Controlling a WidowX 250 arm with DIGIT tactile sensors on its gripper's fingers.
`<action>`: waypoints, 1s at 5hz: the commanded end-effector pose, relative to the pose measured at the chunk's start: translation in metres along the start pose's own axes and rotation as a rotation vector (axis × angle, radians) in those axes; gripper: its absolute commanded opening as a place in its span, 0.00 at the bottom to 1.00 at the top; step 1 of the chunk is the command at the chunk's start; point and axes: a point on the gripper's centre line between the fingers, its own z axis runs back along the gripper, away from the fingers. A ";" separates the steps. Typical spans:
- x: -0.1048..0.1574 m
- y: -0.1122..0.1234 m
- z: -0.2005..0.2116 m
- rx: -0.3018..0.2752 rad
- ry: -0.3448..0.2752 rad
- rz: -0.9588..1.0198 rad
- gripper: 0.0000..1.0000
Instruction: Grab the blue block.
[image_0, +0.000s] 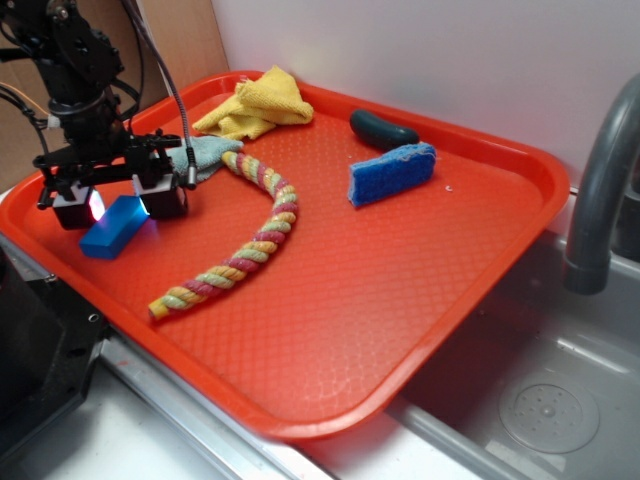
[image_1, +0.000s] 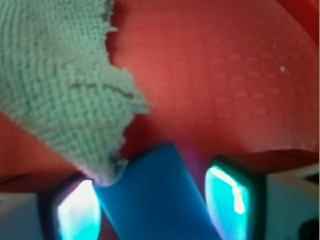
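Note:
The blue block (image_0: 112, 228) lies on the red tray (image_0: 380, 290) near its left edge. My gripper (image_0: 118, 205) is lowered over it, one finger on each side. In the wrist view the block (image_1: 160, 195) sits skewed between the two glowing pads (image_1: 232, 200). A gap shows on the right side, and the left side is near the other pad. The jaws are open around the block. A corner of the grey-green cloth (image_1: 55, 85) overlaps the block's far left corner.
On the tray are a multicoloured rope (image_0: 240, 250), the grey-green cloth (image_0: 200, 155), a yellow cloth (image_0: 258, 103), a rough blue sponge (image_0: 392, 173) and a black object (image_0: 382, 129). A grey faucet (image_0: 600, 180) and a sink (image_0: 540, 400) are to the right.

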 end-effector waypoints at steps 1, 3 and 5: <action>0.000 0.008 0.043 -0.083 -0.042 -0.336 0.00; -0.003 0.007 0.139 -0.161 -0.092 -0.654 0.00; -0.006 -0.007 0.188 -0.141 -0.059 -0.735 0.00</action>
